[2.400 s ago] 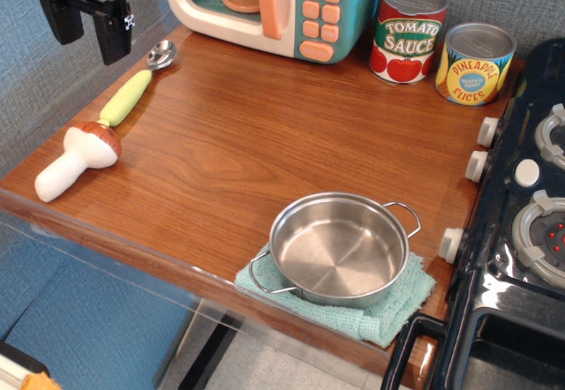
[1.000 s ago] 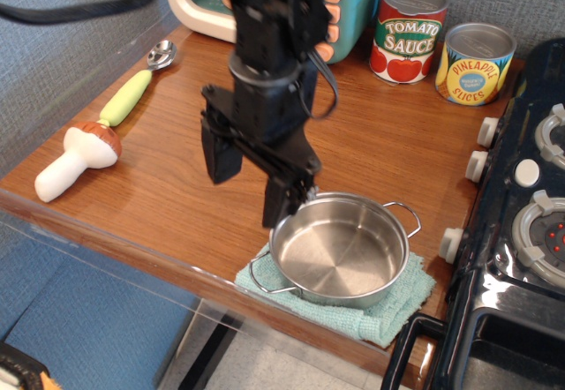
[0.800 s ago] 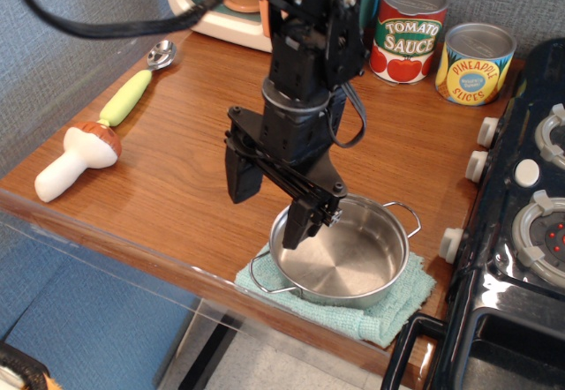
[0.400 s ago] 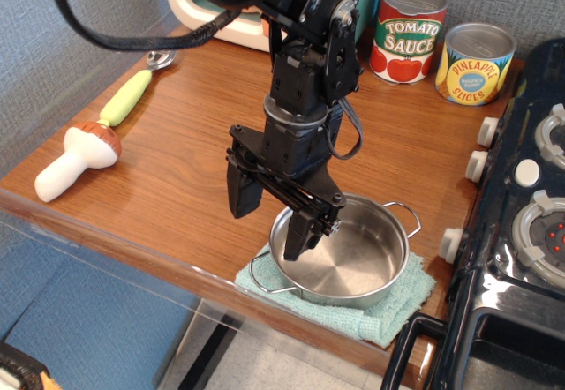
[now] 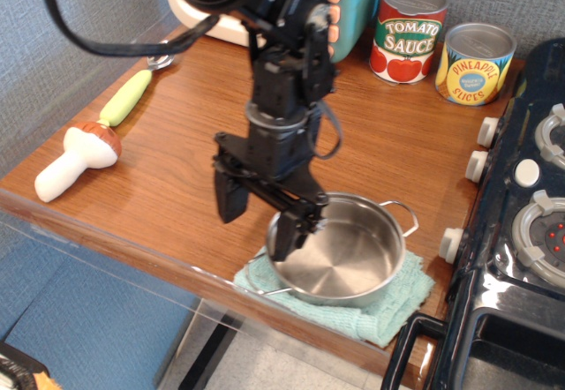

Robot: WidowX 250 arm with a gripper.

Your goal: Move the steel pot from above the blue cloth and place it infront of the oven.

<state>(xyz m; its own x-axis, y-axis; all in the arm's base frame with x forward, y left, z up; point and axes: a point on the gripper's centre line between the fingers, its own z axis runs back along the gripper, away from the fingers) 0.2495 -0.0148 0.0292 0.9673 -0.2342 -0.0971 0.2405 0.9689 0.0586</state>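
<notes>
The steel pot point(image 5: 340, 251) sits on the blue cloth point(image 5: 388, 306) at the front edge of the wooden counter, near the black stove. My gripper point(image 5: 259, 218) is open and lowered over the pot's left rim. One finger point(image 5: 287, 236) is inside the pot and the other finger point(image 5: 230, 198) is outside on the left. The pot's left wire handle is mostly visible below the fingers. The oven point(image 5: 353, 2) stands at the back of the counter, largely hidden by my arm.
A tomato sauce can point(image 5: 408, 33) and a pineapple can point(image 5: 474, 63) stand at the back right. The black stove point(image 5: 521, 231) with white knobs borders the counter on the right. A green-handled spoon point(image 5: 126, 97) and a toy mushroom point(image 5: 75, 156) lie at the left.
My gripper came from the upper left corner down to the pot. It has since shifted slightly left and lower, straddling the pot's left rim. The pot and cloth have not moved.
</notes>
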